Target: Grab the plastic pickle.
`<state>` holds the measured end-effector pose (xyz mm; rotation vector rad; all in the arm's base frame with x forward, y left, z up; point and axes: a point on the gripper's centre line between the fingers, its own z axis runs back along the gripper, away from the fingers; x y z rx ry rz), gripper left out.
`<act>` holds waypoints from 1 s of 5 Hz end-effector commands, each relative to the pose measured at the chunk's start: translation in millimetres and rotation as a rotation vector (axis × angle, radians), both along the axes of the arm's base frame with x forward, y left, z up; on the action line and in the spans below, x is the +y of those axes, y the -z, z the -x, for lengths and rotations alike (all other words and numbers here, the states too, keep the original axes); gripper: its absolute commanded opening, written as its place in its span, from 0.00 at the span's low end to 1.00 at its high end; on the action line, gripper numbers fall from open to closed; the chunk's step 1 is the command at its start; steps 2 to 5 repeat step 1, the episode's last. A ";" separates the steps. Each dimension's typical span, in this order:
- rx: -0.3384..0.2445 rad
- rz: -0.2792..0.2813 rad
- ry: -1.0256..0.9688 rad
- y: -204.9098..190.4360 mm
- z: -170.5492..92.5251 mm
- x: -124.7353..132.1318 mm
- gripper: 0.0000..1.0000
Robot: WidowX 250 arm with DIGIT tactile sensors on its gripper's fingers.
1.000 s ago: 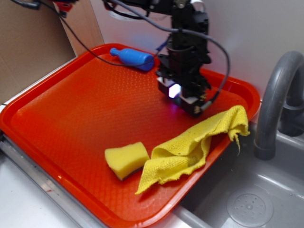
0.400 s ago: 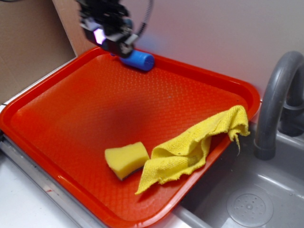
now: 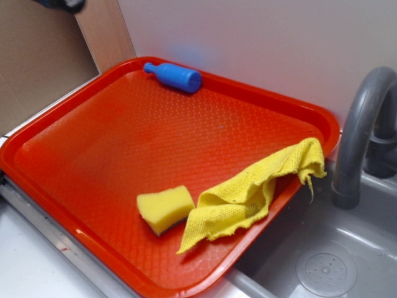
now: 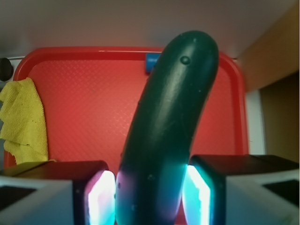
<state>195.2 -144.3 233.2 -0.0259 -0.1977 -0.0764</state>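
Observation:
In the wrist view my gripper (image 4: 149, 199) is shut on the plastic pickle (image 4: 173, 117), a dark green, slightly curved piece that stands up between the two glowing pads (image 4: 101, 197) and fills the middle of the view. It is held high above the red tray (image 4: 84, 93). In the exterior view only a dark bit of the arm (image 3: 62, 5) shows at the top left corner; the gripper's fingers and the pickle are out of that frame.
A blue plastic bottle (image 3: 173, 76) lies at the tray's (image 3: 93, 155) far edge. A yellow sponge (image 3: 165, 208) and a yellow cloth (image 3: 254, 192) lie at the tray's near right. A grey faucet (image 3: 360, 136) and sink (image 3: 322, 267) are to the right. A cardboard wall (image 3: 37, 62) stands left.
The arm has swung from over the tray's right side to the far left and up, almost out of the exterior view, carrying the pickle.

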 end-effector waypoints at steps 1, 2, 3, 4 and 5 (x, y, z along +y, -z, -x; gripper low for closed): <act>-0.018 0.063 0.080 22.8 -21.2 32.7 0.00; -0.018 0.063 0.080 22.8 -21.2 32.7 0.00; -0.018 0.063 0.080 22.8 -21.2 32.7 0.00; -0.018 0.063 0.080 22.8 -21.2 32.7 0.00; -0.018 0.063 0.080 22.8 -21.2 32.7 0.00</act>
